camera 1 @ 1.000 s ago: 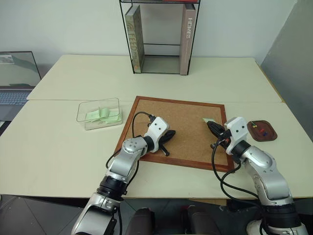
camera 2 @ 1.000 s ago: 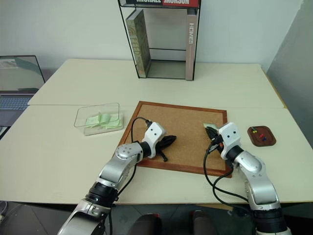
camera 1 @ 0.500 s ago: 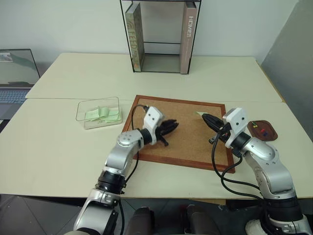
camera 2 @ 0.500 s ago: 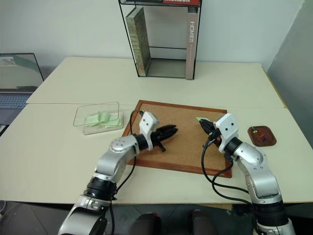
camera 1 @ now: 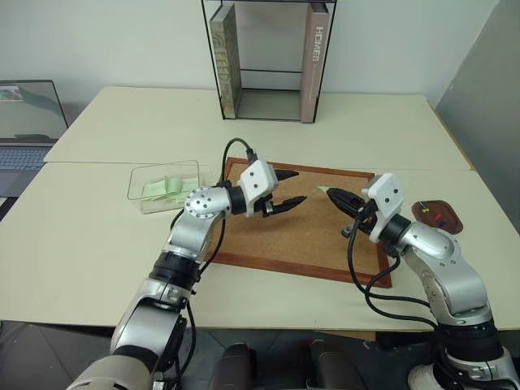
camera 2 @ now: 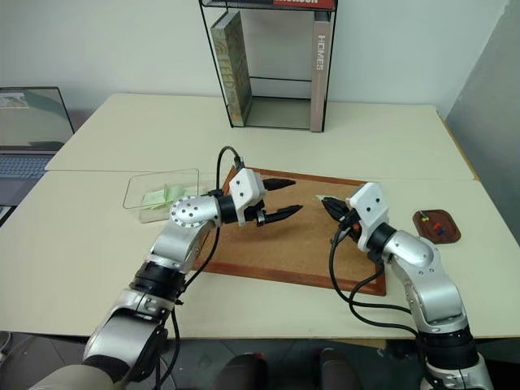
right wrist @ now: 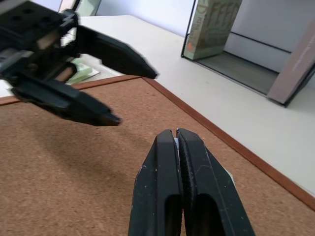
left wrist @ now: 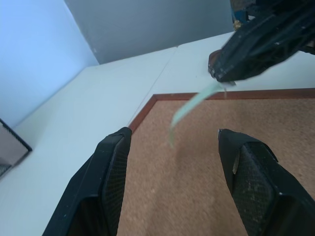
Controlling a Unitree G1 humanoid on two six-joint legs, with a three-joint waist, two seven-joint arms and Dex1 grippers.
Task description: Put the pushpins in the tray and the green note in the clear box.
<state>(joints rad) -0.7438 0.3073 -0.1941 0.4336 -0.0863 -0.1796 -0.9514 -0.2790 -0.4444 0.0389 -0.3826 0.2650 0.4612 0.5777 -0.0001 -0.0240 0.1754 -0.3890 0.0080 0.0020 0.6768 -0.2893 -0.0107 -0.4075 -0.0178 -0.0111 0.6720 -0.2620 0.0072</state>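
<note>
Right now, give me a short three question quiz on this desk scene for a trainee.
1. True or false: the right gripper is shut on the green note.
2. Which gripper has its jaws apart? A) left gripper B) right gripper
3. Fill in: the pushpins lie in the ____, to the right of the corkboard.

Key: 1 true. 2 A. 3 tray.
</note>
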